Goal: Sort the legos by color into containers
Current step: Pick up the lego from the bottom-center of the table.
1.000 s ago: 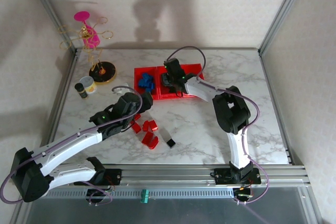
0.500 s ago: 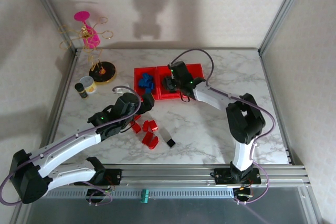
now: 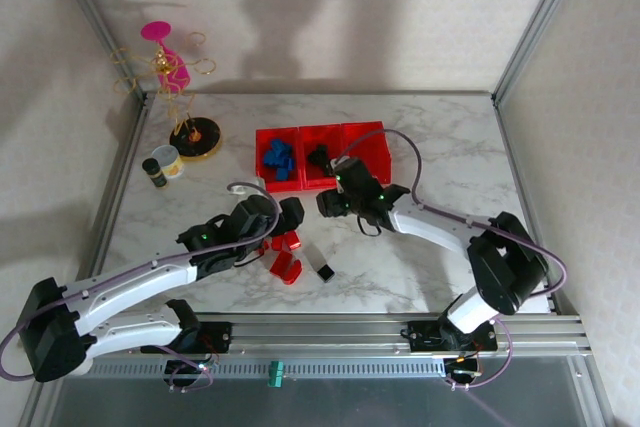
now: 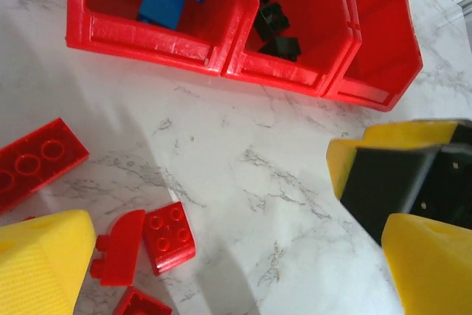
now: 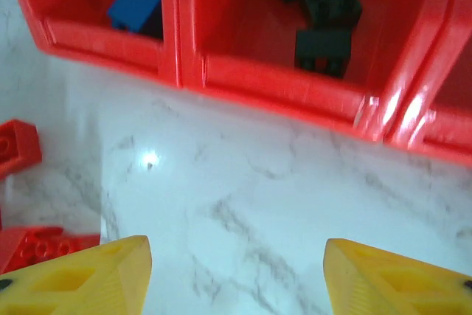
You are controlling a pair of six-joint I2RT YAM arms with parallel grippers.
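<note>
Left gripper point(image 3: 290, 217), spread wide and empty, is seen from above over the loose red legos point(image 3: 284, 265), with the right gripper point(image 3: 327, 203) just beside it. From the left wrist, that neighbour is shown close at right, so a collision is risked. From the right wrist, its parted, empty fingers point(image 5: 81, 278) are framed over bare table point(image 5: 243, 182), containers point(image 5: 280, 82) ahead.
</note>
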